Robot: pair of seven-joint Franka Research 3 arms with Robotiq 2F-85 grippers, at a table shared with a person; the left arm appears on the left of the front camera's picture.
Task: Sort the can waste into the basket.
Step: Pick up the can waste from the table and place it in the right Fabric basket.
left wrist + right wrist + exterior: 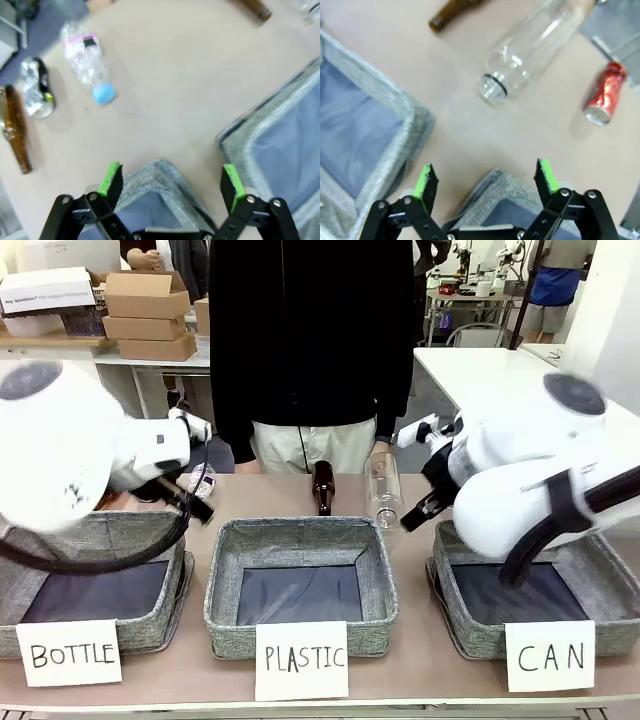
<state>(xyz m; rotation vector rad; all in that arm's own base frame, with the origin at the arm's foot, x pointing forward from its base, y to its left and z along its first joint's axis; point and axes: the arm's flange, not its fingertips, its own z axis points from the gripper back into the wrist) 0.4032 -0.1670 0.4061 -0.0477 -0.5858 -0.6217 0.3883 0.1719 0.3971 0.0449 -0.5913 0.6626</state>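
Observation:
The silver can with dark print lies on its side on the tan table, up and to the left of my left gripper. That gripper is open and empty above a grey basket corner. In the right wrist view the red can lies on the table at the upper right. My right gripper hangs open and empty over the back corner of the CAN basket. In the front view this basket stands at the right with its white sign.
The BOTTLE basket and PLASTIC basket stand left and middle. A brown bottle and a clear bottle lie behind them. A crushed plastic bottle and another brown bottle lie near the silver can. A person stands at the far side.

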